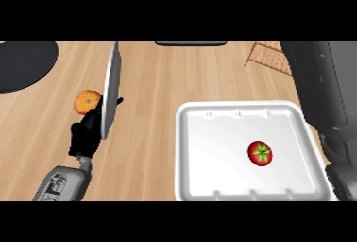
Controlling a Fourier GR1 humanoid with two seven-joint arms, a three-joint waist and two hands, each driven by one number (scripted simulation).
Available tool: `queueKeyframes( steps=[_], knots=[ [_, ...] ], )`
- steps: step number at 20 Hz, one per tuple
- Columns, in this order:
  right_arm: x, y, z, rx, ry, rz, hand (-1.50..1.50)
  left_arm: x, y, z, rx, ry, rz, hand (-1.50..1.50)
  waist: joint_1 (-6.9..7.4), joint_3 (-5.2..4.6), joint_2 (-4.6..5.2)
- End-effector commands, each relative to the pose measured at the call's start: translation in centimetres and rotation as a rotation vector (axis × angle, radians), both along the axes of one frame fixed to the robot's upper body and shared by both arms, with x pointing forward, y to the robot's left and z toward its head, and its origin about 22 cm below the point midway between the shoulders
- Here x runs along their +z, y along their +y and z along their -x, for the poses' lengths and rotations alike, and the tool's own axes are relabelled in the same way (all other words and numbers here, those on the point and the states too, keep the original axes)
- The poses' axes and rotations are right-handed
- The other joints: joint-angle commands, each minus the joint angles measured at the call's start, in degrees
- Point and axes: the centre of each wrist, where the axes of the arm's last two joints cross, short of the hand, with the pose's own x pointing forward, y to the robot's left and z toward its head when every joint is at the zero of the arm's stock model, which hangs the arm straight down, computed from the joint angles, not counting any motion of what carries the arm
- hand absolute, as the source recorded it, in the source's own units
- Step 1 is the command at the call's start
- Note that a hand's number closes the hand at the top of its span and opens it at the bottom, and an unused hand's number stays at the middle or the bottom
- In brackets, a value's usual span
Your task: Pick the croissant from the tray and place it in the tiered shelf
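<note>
**By the woven shelf: the placing step looks nearly done**

On the table (174, 71), left of the white tray (209, 189), a small orange round thing (86, 101) lies just beside an upright grey panel (110, 90) at the left robot hand. The tray holds only a red tomato (260, 153); no croissant is in it. If the orange thing is the pastry, the step in hand is the placing.

The left robot hand (86, 134) is close below it; whether it grips or has let go, I cannot tell. The right robot hand (342, 182) shows dimly at the right edge, its state unreadable.

The thing looks round and is partly hidden, so no long axis or heading can be read. The next move calls for the right arm to draw back to the right, away from the woven shelf.
</note>
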Motion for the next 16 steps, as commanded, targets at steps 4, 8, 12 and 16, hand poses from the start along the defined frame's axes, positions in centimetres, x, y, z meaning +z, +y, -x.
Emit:
queueKeyframes(
  steps=[4, 8, 12, 16],
  knots=[
    [2.2, -2.7, -1.2, -0.097, 0.039, -0.037, 1.50, -0.5, -0.1, -0.4, 0.004, -0.013, 0.001, 0.00, 0.33, -0.02, 0.24],
    [1.4, -4.6, -1.6, -0.145, 0.045, 0.052, 1.50, 0.0, -0.5, 0.4, 0.003, -0.006, 0.006, 0.00, 0.30, 0.00, 0.15],
    [-0.4, -6.8, -2.0, -0.129, 0.050, 0.079, 1.50, -0.3, 0.4, -0.1, -0.006, -0.003, -0.002, 0.00, 0.10, 0.01, 0.15],
    [-2.2, -9.5, -3.9, -0.199, 0.069, 0.129, 1.50, 0.2, -0.7, -0.4, -0.022, -0.003, -0.002, 0.00, 0.64, 0.01, 0.43]
  ],
)
